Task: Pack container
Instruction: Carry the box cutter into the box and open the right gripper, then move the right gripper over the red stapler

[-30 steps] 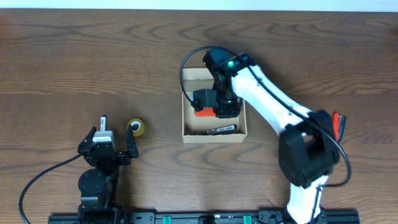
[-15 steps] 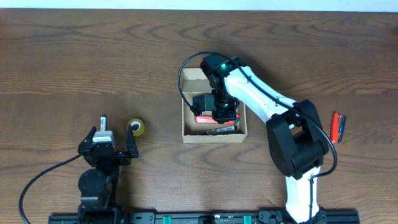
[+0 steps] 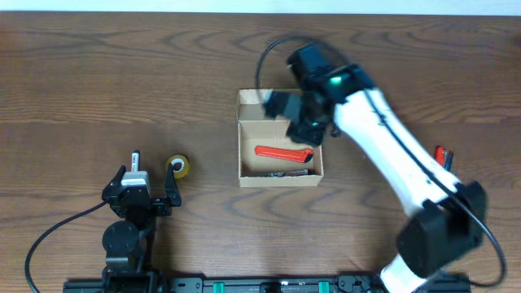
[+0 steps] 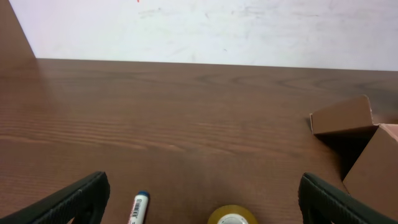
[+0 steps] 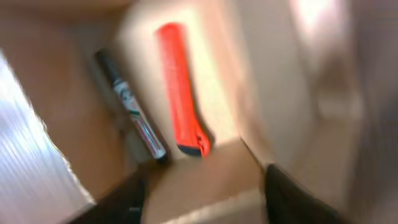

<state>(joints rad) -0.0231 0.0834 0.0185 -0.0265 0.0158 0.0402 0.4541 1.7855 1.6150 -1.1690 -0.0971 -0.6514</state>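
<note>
The tan cardboard container (image 3: 241, 155) stands open at mid-table. A red cutter (image 3: 282, 152) and a black marker (image 3: 282, 172) lie inside it. My right gripper (image 3: 306, 124) is open and empty, blurred, above the box's far right edge. In the right wrist view the cutter (image 5: 180, 87) and the marker (image 5: 130, 106) lie below the open fingers (image 5: 205, 199), inside the box wall (image 5: 273, 93). My left gripper (image 3: 146, 173) is open and empty at the front left, also seen in its wrist view (image 4: 205, 202).
A white marker pen (image 3: 135, 159) and a yellow tape roll (image 3: 178, 167) lie by the left gripper's fingers; both show in the left wrist view, the pen (image 4: 138, 208) and the tape (image 4: 232, 216). Another red tool (image 3: 442, 161) lies at the right.
My right gripper has let go of the red cutter, which now lies in the box, and has risen. The left arm has not moved.
</note>
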